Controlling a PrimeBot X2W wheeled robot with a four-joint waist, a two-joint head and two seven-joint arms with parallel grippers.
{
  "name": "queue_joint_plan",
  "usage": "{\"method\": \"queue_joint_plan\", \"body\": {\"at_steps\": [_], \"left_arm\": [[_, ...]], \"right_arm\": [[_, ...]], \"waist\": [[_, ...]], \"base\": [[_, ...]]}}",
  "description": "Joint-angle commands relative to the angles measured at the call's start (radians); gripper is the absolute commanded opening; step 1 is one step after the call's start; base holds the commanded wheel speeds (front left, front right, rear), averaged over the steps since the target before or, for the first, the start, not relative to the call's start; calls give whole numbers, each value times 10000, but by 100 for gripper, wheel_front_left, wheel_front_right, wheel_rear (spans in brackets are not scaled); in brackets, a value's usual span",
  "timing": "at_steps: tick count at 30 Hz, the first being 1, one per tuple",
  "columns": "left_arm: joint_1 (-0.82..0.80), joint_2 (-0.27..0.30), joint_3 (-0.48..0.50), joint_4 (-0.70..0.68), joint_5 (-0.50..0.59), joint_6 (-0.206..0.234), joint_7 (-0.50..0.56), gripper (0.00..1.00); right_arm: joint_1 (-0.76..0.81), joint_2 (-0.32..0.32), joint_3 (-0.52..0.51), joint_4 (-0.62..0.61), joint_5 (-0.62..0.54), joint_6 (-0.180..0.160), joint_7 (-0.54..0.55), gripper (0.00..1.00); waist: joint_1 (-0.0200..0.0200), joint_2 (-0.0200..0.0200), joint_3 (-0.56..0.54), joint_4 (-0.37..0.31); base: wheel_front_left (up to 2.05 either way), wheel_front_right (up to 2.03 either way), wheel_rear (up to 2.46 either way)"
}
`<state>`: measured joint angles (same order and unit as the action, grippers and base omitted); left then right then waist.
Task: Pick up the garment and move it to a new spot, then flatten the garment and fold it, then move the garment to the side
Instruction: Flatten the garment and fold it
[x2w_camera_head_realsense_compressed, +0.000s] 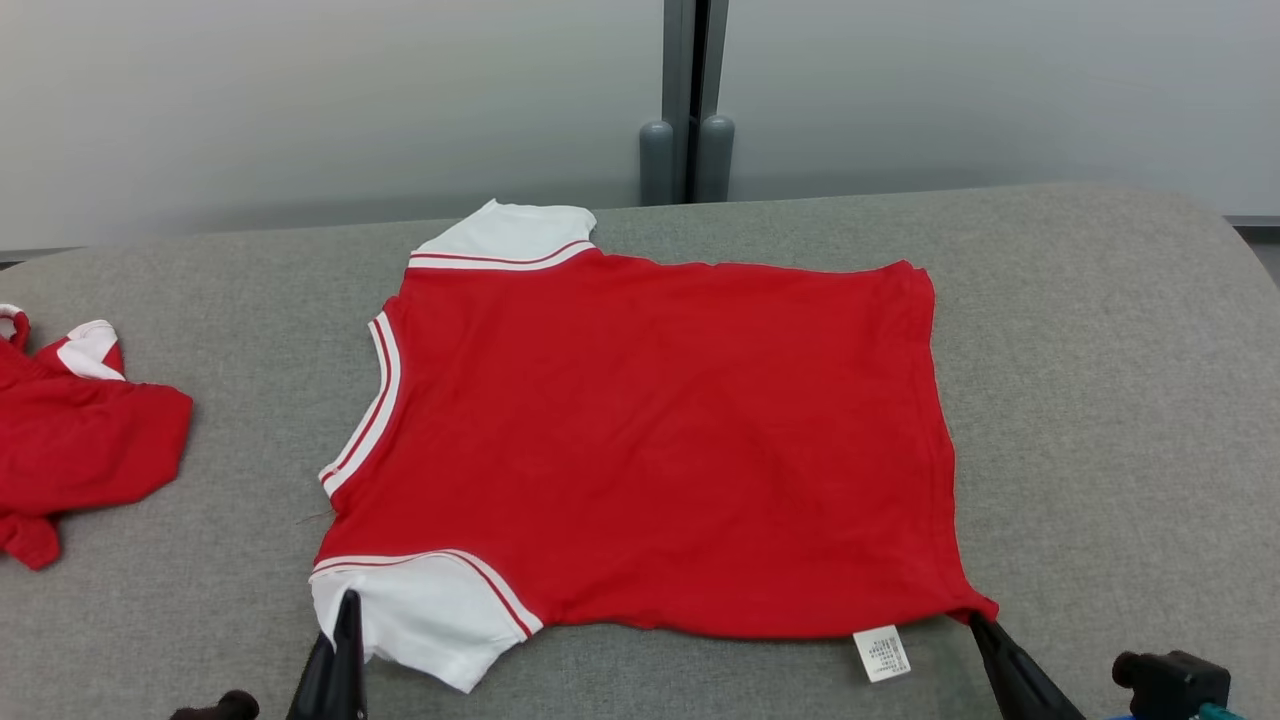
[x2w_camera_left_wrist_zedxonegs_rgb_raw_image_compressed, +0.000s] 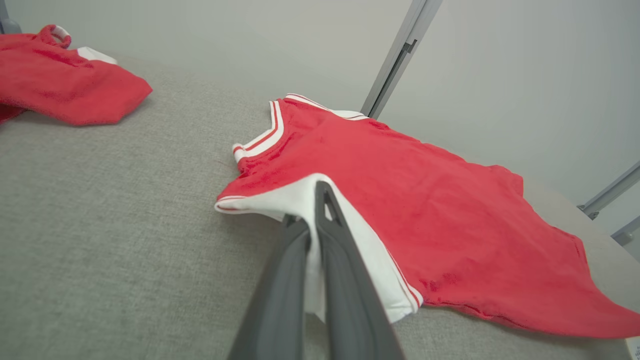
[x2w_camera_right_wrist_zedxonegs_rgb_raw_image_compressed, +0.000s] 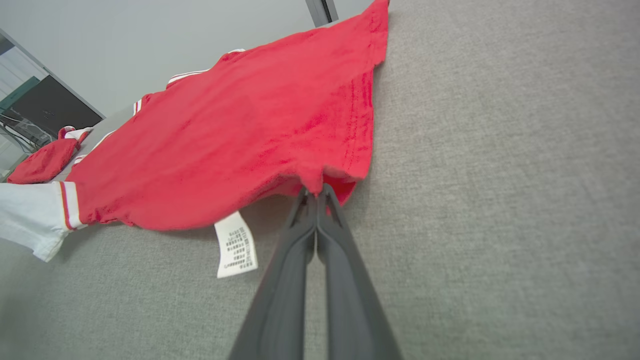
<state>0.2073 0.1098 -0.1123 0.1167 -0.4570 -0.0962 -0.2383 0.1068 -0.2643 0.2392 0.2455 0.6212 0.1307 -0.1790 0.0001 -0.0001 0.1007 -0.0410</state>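
Head view, left end effector (x2w_camera_head_realsense_compressed: 349, 600): pressed together on the white near sleeve (x2w_camera_head_realsense_compressed: 420, 610) at the near-left corner of the garment (x2w_camera_head_realsense_compressed: 650, 440). In the left wrist view, white cloth runs between its two fingers.
Right end effector (x2w_camera_head_realsense_compressed: 976, 622): pressed together on the garment's near-right hem corner. The right wrist view shows red cloth bunched at its tips.
Care label (x2w_camera_head_realsense_compressed: 882, 652): sticks out from the garment's near edge, just beside the right end effector. It looks too flimsy to pull by.
Garment: spread nearly flat on the grey tabletop (x2w_camera_head_realsense_compressed: 1100, 400), with the collar (x2w_camera_head_realsense_compressed: 370, 410) on its left side and the hem on its right.
Handling: judged light, soft and limp. It would likely sag in the middle when lifted by two points, and thin cloth may slip out of a shallow pinch.
Where to hold: the two near corners suit a fold away from the robot. The seamed sleeve edge and the doubled hem probably give the firmest bite.
Far sleeve (x2w_camera_head_realsense_compressed: 505, 235): lies flat at the garment's far-left corner.
Second red garment (x2w_camera_head_realsense_compressed: 80, 440): crumpled, well apart from the garment's collar side.
Post (x2w_camera_head_realsense_compressed: 690, 150): stands beyond the garment's far edge.
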Motion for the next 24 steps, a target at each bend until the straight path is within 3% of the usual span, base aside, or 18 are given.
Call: {"method": "queue_joint_plan", "body": {"at_steps": [1,10,24], "left_arm": [[-437,178,-27,-82,51,-47,69,0],[-2609,1012,-172,503,0,-251,563,0],[-6332,1814,-876,3903,-248,-372,472,0]], "right_arm": [[-292,-39,-24,-66,-60,2,107,0],[-1705,-72,27,255,-7,2,528,0],[-4753,274,878,2629,46,2,20,0]], "waist": [[-1,1,45,-46],[-1,1,517,-330],[-1,1,1675,-799]], "base": [[0,0,0],[0,0,0],[0,0,0]]}}
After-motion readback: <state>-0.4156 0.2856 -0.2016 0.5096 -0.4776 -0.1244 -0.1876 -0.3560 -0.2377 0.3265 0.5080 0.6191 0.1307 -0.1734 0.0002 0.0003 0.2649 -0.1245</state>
